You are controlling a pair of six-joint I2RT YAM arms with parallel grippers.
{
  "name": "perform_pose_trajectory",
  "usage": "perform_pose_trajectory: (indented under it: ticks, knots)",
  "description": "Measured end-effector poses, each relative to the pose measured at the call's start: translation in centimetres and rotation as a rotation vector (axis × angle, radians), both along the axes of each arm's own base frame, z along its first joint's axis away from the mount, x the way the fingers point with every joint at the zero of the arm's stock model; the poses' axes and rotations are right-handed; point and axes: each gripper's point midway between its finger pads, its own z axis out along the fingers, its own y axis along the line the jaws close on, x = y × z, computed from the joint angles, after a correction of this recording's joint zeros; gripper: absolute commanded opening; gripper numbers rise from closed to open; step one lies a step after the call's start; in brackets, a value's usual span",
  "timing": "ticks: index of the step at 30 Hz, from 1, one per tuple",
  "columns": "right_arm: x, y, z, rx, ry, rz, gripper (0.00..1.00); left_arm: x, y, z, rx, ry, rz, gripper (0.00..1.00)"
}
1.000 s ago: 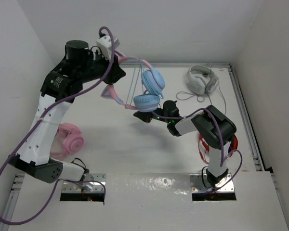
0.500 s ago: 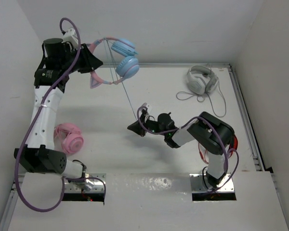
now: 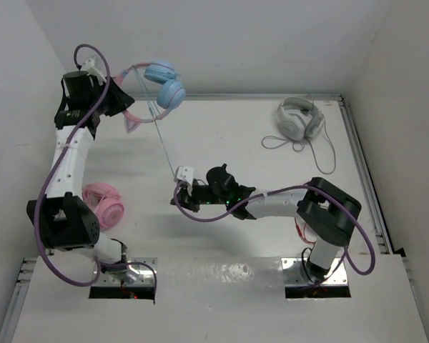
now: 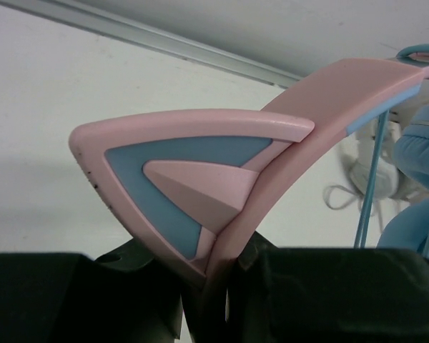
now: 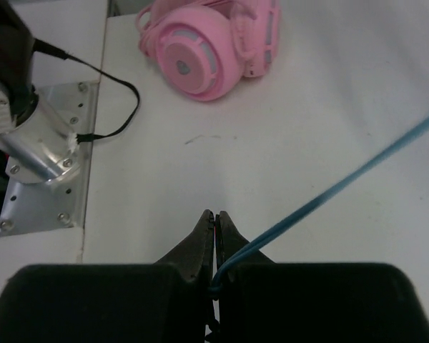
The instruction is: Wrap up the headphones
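Note:
The headphones (image 3: 164,84) hang in the air at the back left, light-blue ear cups to the right of a thin pink headband. My left gripper (image 3: 119,100) is shut on that headband beside a cat ear (image 4: 193,171), the black fingers (image 4: 307,286) pinching the band from both sides. The thin cable (image 3: 164,146) runs straight and taut down from the cups to my right gripper (image 3: 177,200) low over the table's middle. In the right wrist view the right gripper (image 5: 214,218) is shut, with the blue cable (image 5: 343,182) caught between its jaws.
An all-pink pair of headphones (image 3: 104,204) lies at the left, near the left arm's base plate (image 5: 43,143). A white pair (image 3: 299,118) with a loose cord rests at the back right. Something red (image 3: 347,214) sits behind the right arm. Walls close in on the back and both sides.
The left arm carried the headphones down and left toward the back corner. The right gripper shut on the cable and moved left and nearer, drawing it taut.

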Motion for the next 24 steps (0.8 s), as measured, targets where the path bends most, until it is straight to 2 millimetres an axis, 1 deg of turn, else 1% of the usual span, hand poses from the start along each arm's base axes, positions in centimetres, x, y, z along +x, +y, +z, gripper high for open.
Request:
perform_pose_trajectory:
  ticks: [2, 4, 5, 7, 9, 10, 12, 14, 16, 17, 19, 20, 22, 24]
  knots:
    - [-1.1, 1.0, 0.7, -0.029, -0.027, 0.045, 0.0, 0.6, 0.7, -1.7, 0.024, 0.023, 0.023, 0.0]
    - [-1.8, 1.5, 1.7, -0.043, -0.049, 0.071, 0.0, 1.2, 1.4, -3.7, 0.066, 0.053, 0.035, 0.0]
    - [-1.9, 1.3, 2.2, -0.047, -0.06, 0.072, 0.0, 1.5, 1.7, -4.8, 0.093, 0.068, 0.036, 0.0]
    - [-1.8, 0.4, 3.6, -0.061, -0.088, 0.061, 0.0, 2.3, 2.5, -7.4, 0.188, 0.109, 0.033, 0.0]
    - [-1.5, -0.6, 4.9, -0.094, -0.122, 0.038, 0.0, 3.0, 2.5, -9.9, 0.316, 0.149, 0.006, 0.0]
    - [-1.2, -1.0, 5.8, -0.109, -0.146, 0.023, 0.0, 3.1, 2.3, -11.2, 0.381, 0.167, -0.016, 0.0]
    - [-0.2, -1.4, 7.8, -0.139, -0.195, -0.017, 0.0, 2.7, 0.8, -13.6, 0.501, 0.188, -0.078, 0.0]
    - [0.9, -1.9, 9.6, -0.171, -0.246, -0.053, 0.0, 1.7, -1.5, -15.8, 0.626, 0.176, -0.157, 0.0]
    - [2.0, -2.2, 11.4, -0.208, -0.298, -0.095, 0.0, -0.3, -4.3, -18.0, 0.744, 0.168, -0.263, 0.0]
    - [2.6, -2.4, 12.1, -0.231, -0.316, -0.113, 0.0, -1.4, -5.9, -18.8, 0.787, 0.161, -0.324, 0.0]
    - [3.6, -2.7, 13.2, -0.273, -0.336, -0.139, 0.0, -2.7, -8.1, -19.2, 0.835, 0.138, -0.412, 0.0]
    - [4.4, -2.8, 13.7, -0.292, -0.339, -0.154, 0.0, -2.9, -9.0, -18.7, 0.849, 0.114, -0.442, 0.0]
    - [6.0, -3.0, 14.6, -0.303, -0.34, -0.183, 0.0, -2.9, -9.4, -17.0, 0.86, 0.057, -0.453, 0.0]
    - [8.3, -4.2, 15.4, -0.304, -0.337, -0.241, 0.0, -3.0, -9.5, -14.9, 0.868, -0.005, -0.458, 0.0]
